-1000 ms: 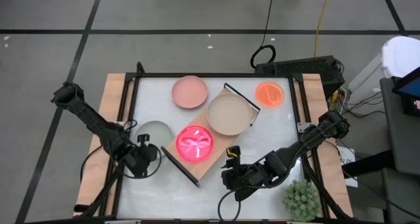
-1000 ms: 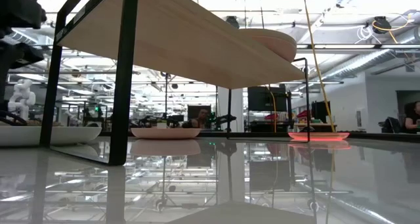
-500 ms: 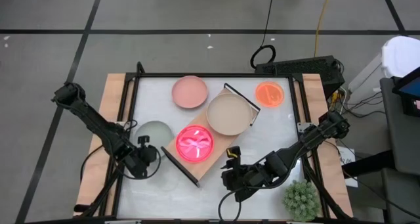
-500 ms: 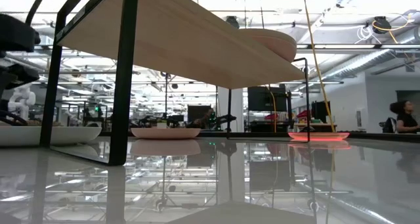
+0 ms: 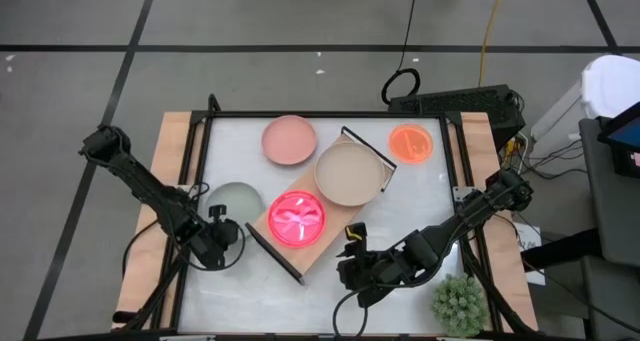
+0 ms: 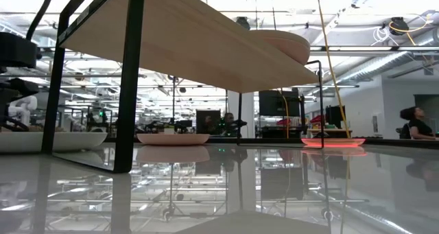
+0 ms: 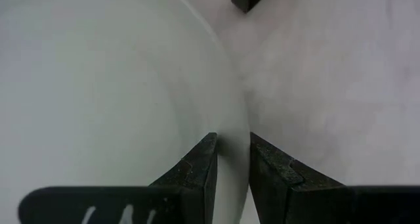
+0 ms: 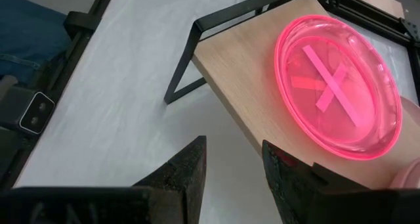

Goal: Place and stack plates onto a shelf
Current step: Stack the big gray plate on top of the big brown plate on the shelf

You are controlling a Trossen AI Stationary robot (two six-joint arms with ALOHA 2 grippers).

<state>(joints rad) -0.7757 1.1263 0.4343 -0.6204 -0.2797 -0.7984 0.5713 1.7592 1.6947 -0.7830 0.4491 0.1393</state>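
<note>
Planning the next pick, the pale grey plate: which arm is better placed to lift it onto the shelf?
Left. Its hand already straddles the pale grey plate's rim, fingers nearly closed on it. The right hand waits open by the shelf's near end, the neon pink plate between it and the grey one.

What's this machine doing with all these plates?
It is putting plates onto a wooden shelf. The neon pink plate and beige plate already sit on it. The left gripper has its fingers astride the rim of the grey plate on the table. The right gripper hovers open near the shelf's end. The dusty pink plate and orange plate wait on the table.
</note>
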